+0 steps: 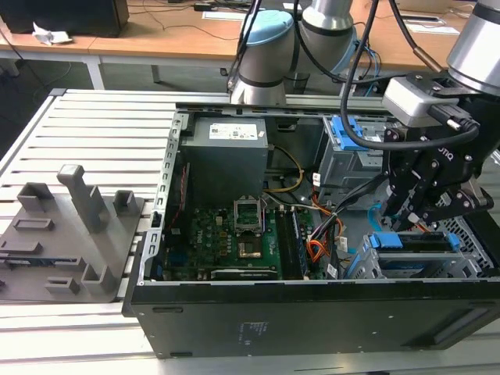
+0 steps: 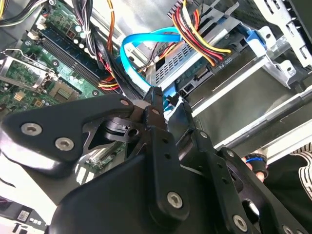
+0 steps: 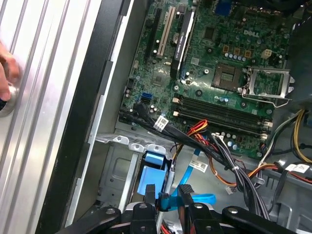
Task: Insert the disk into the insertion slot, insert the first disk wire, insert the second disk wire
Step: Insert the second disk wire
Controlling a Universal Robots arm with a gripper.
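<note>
Pincer sits low inside the open PC case, fingers part open around the connector end of the second disk wire, a flat light-blue cable. In the second wrist view the same cable loops up from the pincer tips, just by the rear of the disk.

Disk is already in the insertion slot, the low grey perforated cage, w/ its blue carrier showing at the edge. An orange-red-black-yellow wire bundle runs to a black plug seated on the disk's back edge. In the exterior view the cage is at the case's near corner on the exterior view's right, disk carrier blue under the pincer.

Next in: motherboard, green, w/ empty CPU socket and RAM slots. Behind the pincer, the taller grey bay w/ blue tabs. Power supply at the case's far end.

Case lies on its side on a slatted alu bench. Grey fixture block sits well apart, on the exterior view's left. Far back: arm's base joints, wooden desk.
</note>
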